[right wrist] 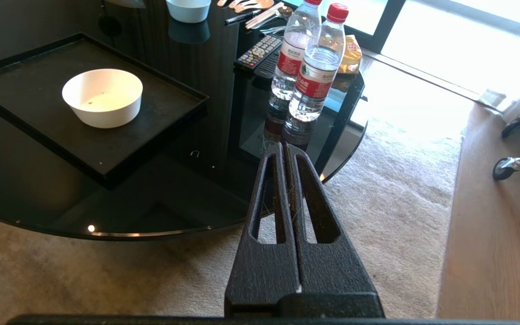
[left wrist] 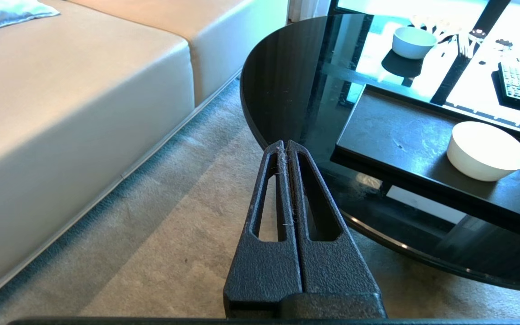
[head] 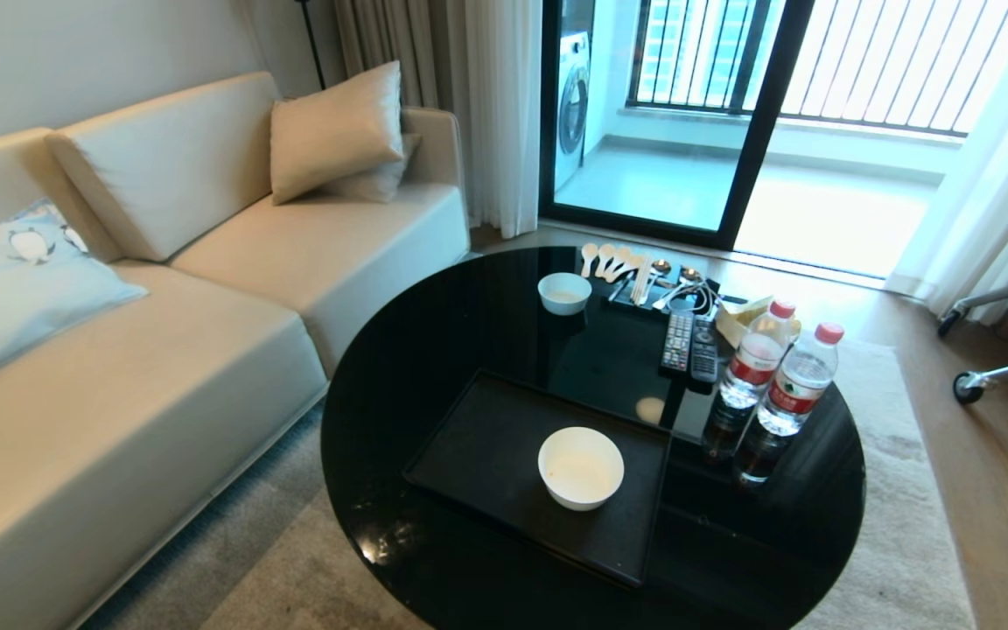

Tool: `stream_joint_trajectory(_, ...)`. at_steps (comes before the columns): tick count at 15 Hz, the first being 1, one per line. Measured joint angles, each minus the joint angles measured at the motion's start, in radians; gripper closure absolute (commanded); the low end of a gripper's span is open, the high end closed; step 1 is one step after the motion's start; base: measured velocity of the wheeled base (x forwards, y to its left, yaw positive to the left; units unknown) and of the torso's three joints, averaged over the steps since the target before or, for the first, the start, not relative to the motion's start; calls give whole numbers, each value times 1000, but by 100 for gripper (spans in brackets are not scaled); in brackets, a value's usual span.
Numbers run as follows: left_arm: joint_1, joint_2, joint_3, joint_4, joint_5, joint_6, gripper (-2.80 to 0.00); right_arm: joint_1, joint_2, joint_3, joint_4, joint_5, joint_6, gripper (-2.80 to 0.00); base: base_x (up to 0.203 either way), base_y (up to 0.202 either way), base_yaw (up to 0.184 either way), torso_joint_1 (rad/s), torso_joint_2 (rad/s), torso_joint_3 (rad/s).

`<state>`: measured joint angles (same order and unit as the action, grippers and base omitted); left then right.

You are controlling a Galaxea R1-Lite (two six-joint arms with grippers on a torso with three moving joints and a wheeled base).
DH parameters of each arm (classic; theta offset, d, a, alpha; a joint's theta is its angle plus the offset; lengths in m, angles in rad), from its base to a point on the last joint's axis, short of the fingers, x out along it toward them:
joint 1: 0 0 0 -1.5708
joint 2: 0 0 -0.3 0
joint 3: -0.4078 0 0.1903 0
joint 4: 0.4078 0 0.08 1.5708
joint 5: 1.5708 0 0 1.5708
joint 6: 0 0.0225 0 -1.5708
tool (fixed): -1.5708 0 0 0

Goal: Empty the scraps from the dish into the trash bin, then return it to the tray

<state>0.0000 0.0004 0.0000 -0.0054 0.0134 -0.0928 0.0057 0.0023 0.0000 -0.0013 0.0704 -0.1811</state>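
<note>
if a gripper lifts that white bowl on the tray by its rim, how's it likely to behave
The bowl looks like rigid glazed ceramic, so probably stiff but slick against the pads. Its deep walls suggest some weight; a one-sided rim grip may let it tilt. It sits flat on the tray, so it is unlikely to roll.

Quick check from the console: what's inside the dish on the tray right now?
The dish sits upright on the tray, looking nearly empty: only a tiny dark speck and a faint residue show on its floor. The inner wall nearest the right wrist camera is hidden by the rim.

Cream-white dish (head: 580, 467), matte-black tray (head: 486, 437).
</note>
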Motion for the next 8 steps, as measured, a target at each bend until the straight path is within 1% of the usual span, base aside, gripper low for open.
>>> stream_joint_trajectory(2,0,0,0,0,0,0,0,0,-2,0,1,-2,21,0,0,0,0,0,0,0)
stream_joint_trajectory(5,0,0,0,0,0,0,0,0,-4,0,1,-3,79,0,0,0,0,0,0,0)
stream_joint_trajectory(8,0,0,0,0,0,0,0,0,-4,0,1,-3,87,0,0,0,0,0,0,0)
